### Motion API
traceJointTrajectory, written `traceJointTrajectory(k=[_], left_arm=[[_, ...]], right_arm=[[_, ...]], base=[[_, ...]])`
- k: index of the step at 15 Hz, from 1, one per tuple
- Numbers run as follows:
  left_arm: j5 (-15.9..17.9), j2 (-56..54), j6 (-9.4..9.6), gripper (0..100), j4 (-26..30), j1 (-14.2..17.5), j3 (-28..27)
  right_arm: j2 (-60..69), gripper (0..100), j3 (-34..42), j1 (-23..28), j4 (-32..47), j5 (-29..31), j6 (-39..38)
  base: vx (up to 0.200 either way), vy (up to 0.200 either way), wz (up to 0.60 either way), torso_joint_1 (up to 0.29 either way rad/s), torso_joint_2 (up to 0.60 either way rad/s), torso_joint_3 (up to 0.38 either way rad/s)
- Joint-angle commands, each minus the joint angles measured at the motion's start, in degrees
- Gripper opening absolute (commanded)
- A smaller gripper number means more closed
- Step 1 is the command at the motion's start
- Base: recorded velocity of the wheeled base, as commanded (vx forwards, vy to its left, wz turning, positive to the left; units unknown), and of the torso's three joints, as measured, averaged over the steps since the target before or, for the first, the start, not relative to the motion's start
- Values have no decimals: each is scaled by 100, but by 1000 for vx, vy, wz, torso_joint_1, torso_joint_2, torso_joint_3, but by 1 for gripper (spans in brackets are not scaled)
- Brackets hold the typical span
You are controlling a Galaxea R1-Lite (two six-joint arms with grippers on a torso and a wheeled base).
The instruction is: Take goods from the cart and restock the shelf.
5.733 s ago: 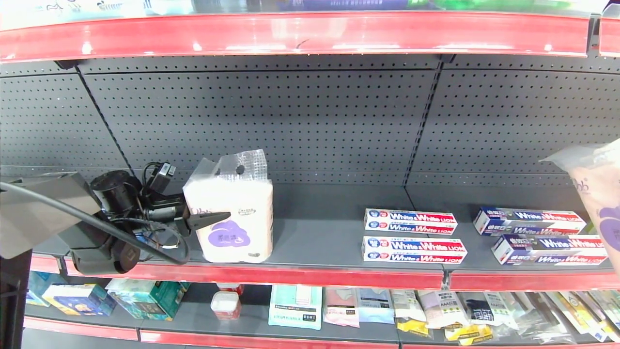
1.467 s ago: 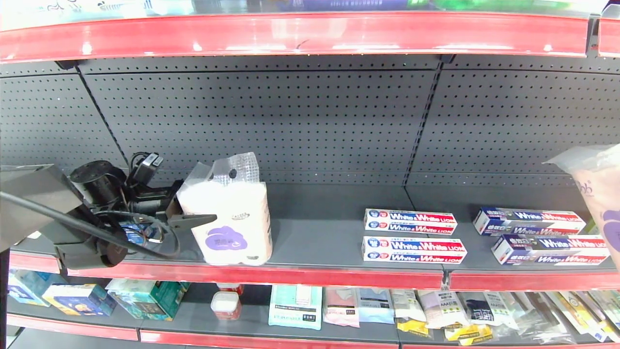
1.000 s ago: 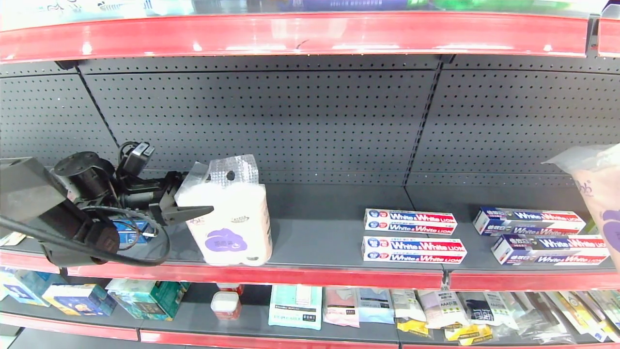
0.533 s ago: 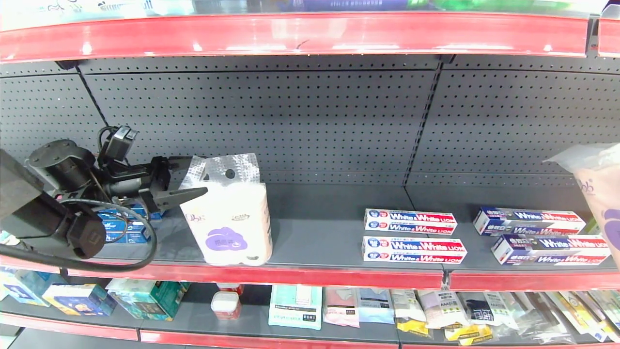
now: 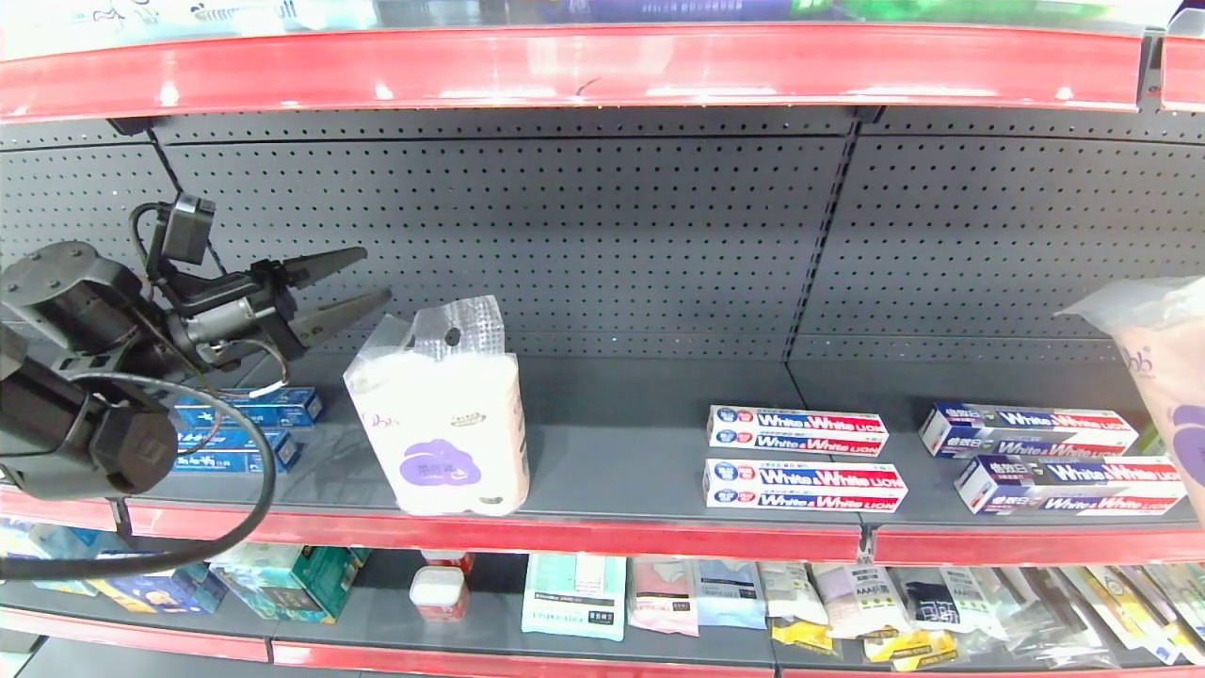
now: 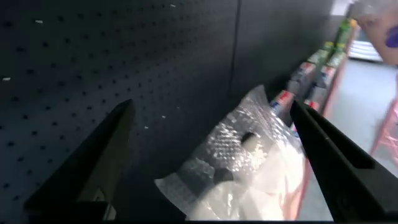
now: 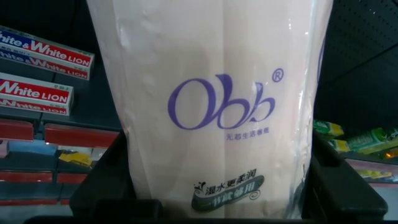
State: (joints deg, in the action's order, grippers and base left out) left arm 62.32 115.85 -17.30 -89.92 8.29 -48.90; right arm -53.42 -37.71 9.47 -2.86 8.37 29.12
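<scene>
A white tissue pack (image 5: pixel 442 424) with a purple logo stands upright on the grey middle shelf (image 5: pixel 621 452), near its front edge. My left gripper (image 5: pixel 375 275) hangs open just above and to the left of it, clear of its plastic handle flap (image 5: pixel 452 330). In the left wrist view the left gripper (image 6: pixel 211 107) has its fingers spread wide over the flap of the tissue pack (image 6: pixel 249 168). A second tissue pack (image 5: pixel 1172 386) hangs at the far right in front of the shelf. My right gripper (image 7: pixel 221 183) is shut on this second tissue pack (image 7: pixel 217 93).
White toothpaste boxes (image 5: pixel 800 457) lie in the middle of the shelf, dark ones (image 5: pixel 1045 457) to their right, blue boxes (image 5: pixel 240 424) at the left. A red shelf edge (image 5: pixel 565 66) runs overhead. The lower shelf (image 5: pixel 395 612) holds several packets. Bare shelf lies between the standing pack and the toothpaste.
My left gripper has let go of the tissue pack, opened, and risen up and to the left. The pack stays standing on the shelf. The right arm has not moved.
</scene>
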Motion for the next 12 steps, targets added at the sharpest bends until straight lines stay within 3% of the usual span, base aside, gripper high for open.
traceJointTrajectory(k=[1, 4, 8, 11, 12], left_arm=[[-246, -194, 34, 100, -8, 6, 311], [-783, -335, 113, 100, -8, -20, 653], [-2031, -344, 121, 100, -8, -38, 794], [-3287, -344, 148, 100, 45, -12, 803], [-4070, -352, 209, 100, 220, -20, 803]], right_arm=[[-46, 0, 0, 2, -4, -3, -12], [-63, 0, 0, -16, -4, -11, -38], [-81, 0, 0, -16, -12, -20, -47], [-81, 0, 18, -16, -4, -29, -100], [-81, 0, 18, -16, -12, -29, -117]], base=[[0, 0, 0, 0, 0, 0], [0, 0, 0, 0, 0, 0], [0, 0, 0, 0, 0, 0], [0, 0, 0, 0, 0, 0], [0, 0, 0, 0, 0, 0]])
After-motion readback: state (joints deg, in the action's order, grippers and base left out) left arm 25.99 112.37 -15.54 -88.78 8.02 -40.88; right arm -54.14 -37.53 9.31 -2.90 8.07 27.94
